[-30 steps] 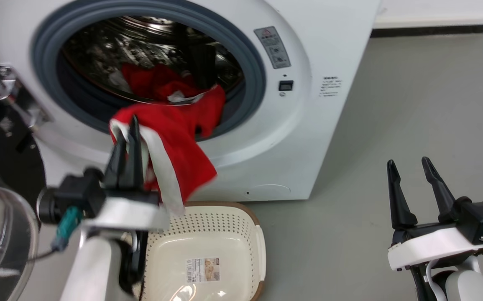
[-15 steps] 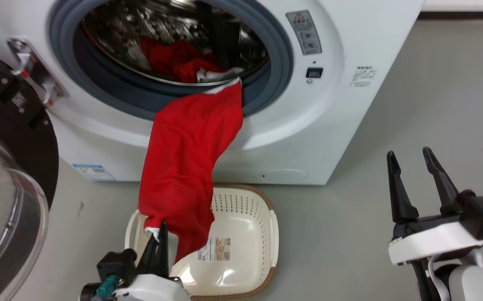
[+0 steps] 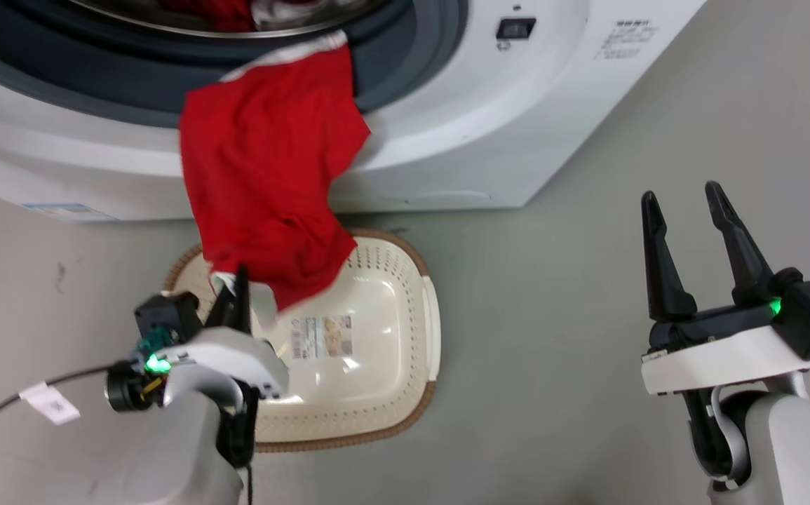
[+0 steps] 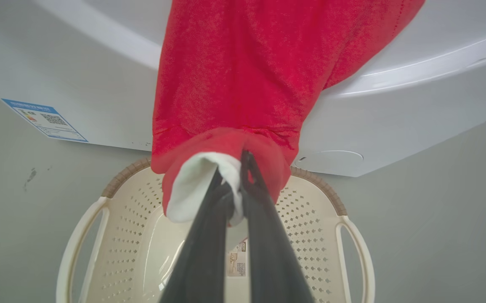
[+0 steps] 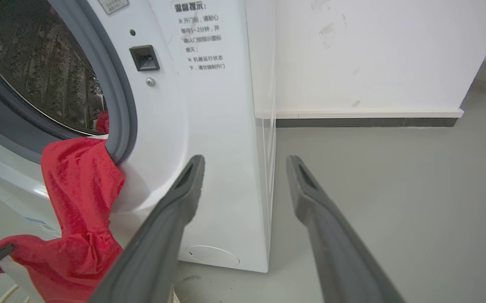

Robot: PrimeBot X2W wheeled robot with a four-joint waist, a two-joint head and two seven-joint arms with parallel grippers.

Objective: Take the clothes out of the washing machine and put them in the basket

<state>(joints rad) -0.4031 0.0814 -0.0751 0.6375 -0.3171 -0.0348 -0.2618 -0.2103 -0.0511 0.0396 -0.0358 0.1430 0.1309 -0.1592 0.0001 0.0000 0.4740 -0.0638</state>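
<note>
A red garment hangs from the washing machine porthole down over the basket. My left gripper is shut on the garment's white-trimmed lower end, just above the basket's far-left part. The left wrist view shows the fingers pinching the white trim of the red garment above the basket. More red clothes lie in the drum. My right gripper is open and empty over the floor at the right. In the right wrist view the red garment drapes from the washing machine.
Grey floor spreads around the basket and to the right of the washer. A white wall with a dark skirting stands behind the machine. A cable with a white tag trails at the lower left.
The head camera has tilted down. My left gripper has pulled the red garment from the porthole down to the basket, and most of it now hangs outside. The right gripper stays open but has moved a little lower.
</note>
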